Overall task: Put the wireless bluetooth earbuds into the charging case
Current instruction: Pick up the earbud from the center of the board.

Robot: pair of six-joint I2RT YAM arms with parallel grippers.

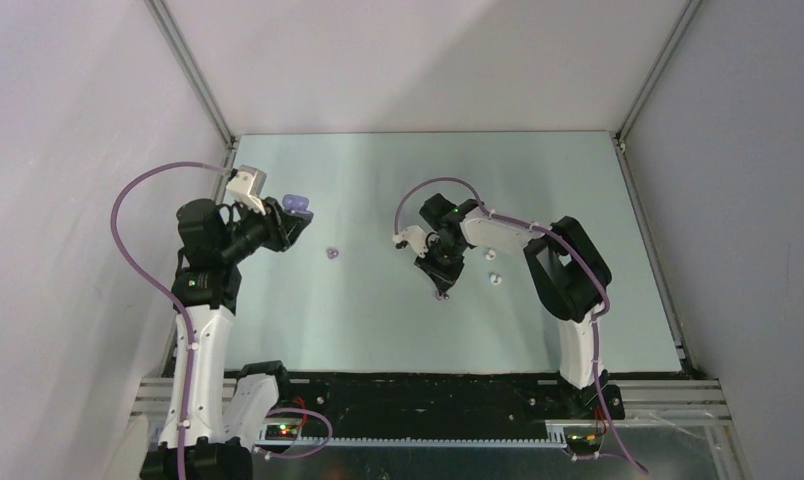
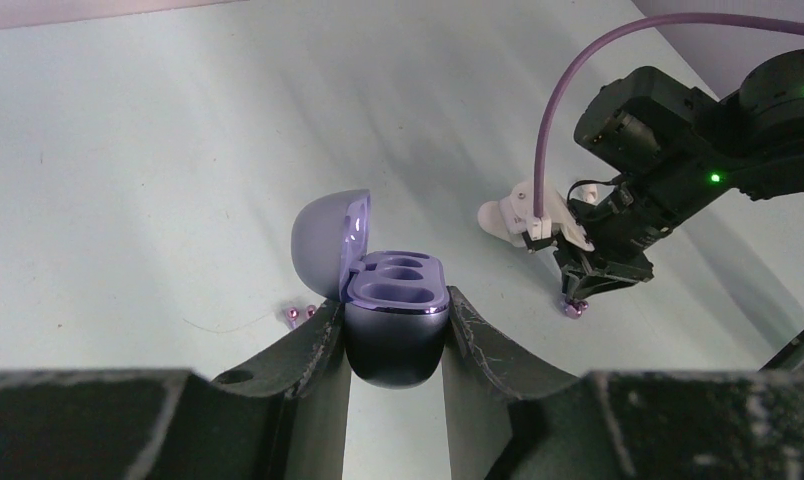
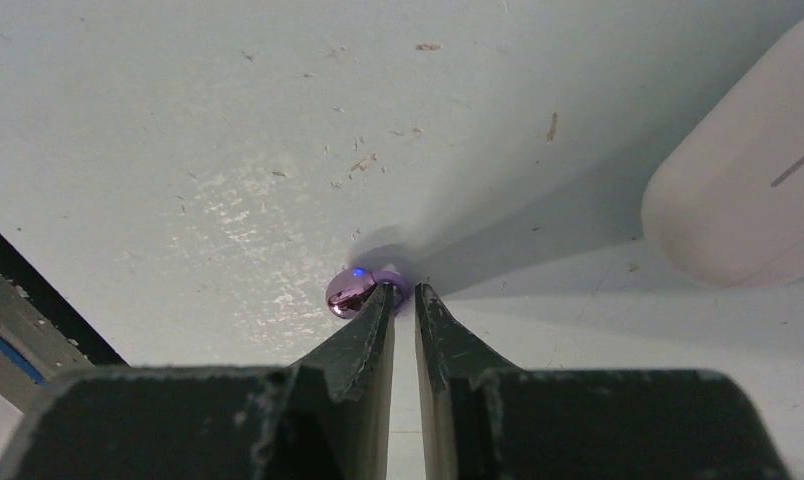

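Observation:
The charging case [image 2: 396, 300] is lilac, not white. Its lid is swung open and its moulded wells are empty. My left gripper [image 2: 396, 322] is shut on its dark lower shell and holds it above the table at the left [image 1: 298, 207]. One shiny purple earbud [image 3: 350, 292] with a blue light lies on the table against my right gripper's [image 3: 405, 292] left fingertip. Its lilac tip reaches into the narrow gap between the jaws, which point down at the table [image 1: 441, 290]. The other purple earbud [image 1: 330, 253] lies between the arms, also seen in the left wrist view [image 2: 298, 316].
A smooth white pill-shaped case [image 3: 738, 190] lies close to the right of my right fingers. Two small white pieces [image 1: 488, 253] [image 1: 495, 279] sit on the pale table just right of that gripper. White walls enclose the table on three sides.

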